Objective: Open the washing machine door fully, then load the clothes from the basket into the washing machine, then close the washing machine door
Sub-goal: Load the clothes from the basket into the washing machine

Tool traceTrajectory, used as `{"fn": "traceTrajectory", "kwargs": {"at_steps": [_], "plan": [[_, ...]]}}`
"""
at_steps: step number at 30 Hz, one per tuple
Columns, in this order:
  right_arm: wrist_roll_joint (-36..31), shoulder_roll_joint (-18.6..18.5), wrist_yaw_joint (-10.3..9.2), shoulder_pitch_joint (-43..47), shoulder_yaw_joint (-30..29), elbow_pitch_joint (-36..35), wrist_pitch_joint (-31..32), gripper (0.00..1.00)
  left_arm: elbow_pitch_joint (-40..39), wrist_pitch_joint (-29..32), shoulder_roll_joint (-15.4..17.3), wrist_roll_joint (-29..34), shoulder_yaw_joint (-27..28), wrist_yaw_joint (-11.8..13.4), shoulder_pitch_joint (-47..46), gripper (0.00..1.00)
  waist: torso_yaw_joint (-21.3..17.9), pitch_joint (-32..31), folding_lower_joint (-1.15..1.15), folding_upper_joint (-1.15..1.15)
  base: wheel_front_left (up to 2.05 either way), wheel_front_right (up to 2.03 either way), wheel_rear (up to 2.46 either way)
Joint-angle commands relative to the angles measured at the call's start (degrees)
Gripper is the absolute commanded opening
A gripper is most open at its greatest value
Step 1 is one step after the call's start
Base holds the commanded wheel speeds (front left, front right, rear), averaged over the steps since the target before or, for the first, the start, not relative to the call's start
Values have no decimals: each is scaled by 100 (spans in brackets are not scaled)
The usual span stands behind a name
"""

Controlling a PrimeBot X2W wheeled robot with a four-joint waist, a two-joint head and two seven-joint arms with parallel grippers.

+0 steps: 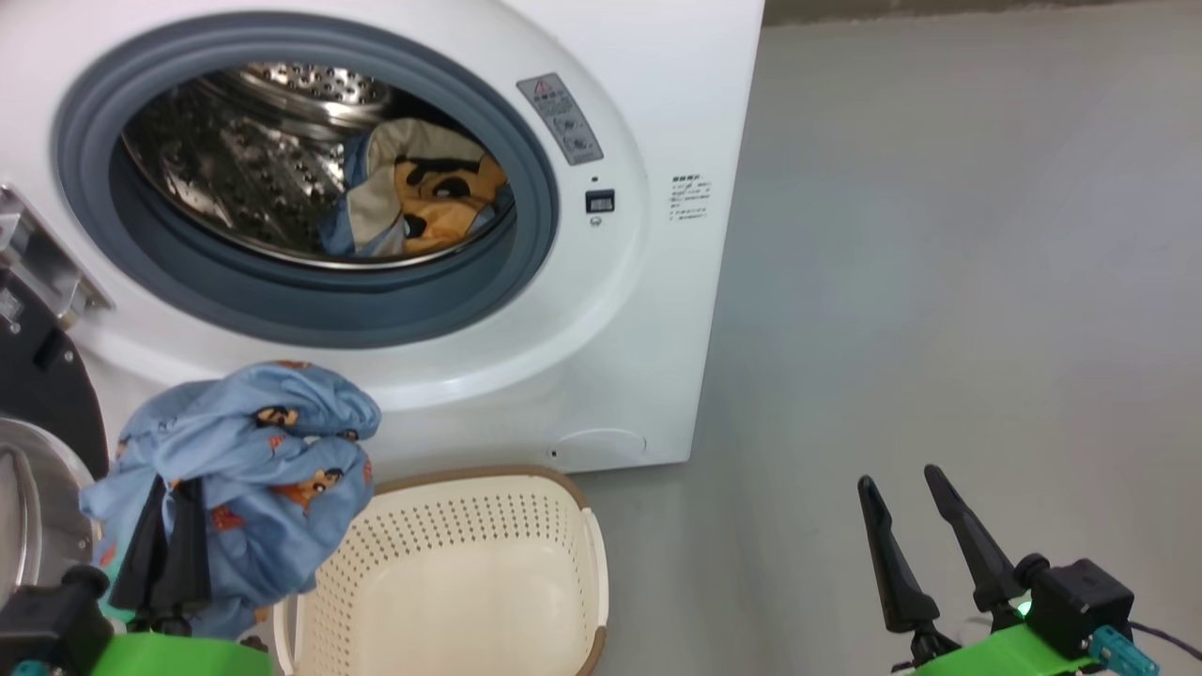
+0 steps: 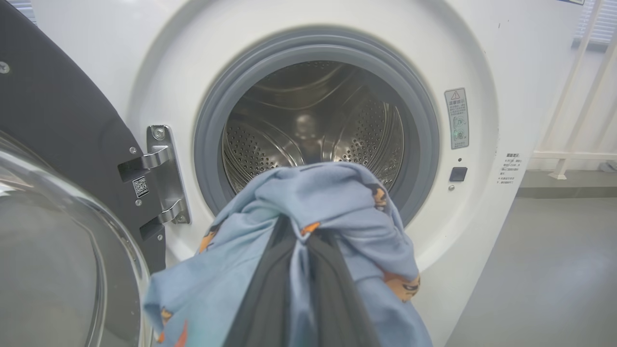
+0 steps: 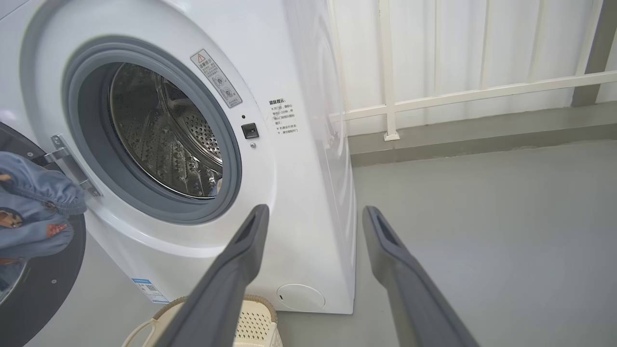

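- Loading: our left jaws are clamped on a light-blue printed garment point(image 1: 263, 469), raised over the left rim of the cream perforated plastic basket point(image 1: 451, 526); right jaws apart, empty.
- Next, we reckon: carry it up into the white washing machine point(image 1: 657, 310), into its steel drum point(image 1: 235, 178).

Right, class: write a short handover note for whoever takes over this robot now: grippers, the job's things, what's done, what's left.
Left gripper: shut on a light-blue garment, held up in front of the washing machine.
Right gripper: open, empty, above the floor.
Door: open. Orange-patched garment: in the drum. Basket: no clothes visible inside.
Done: door opened, one garment loaded.
Left: put the held garment in, close the door.
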Motion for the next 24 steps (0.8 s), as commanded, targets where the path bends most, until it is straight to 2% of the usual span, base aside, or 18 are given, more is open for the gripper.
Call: {"fn": "traceTrajectory", "kwargs": {"at_steps": [1,12,24], "plan": [[-120,-17,9,48,111,-173,-27,100,-208,-37,45,132,282,-13,-26,0,-80,-186,0,0,0,0,0],[-419,-17,9,170,18,-287,-27,100,-321,-37,-252,438,633,-13,589,0,-194,-422,0,0,0,0,0],[-473,-17,9,186,-26,-335,-27,100,-337,-37,-418,519,724,-13,749,0,-198,-476,0,0,0,0,0]]}}
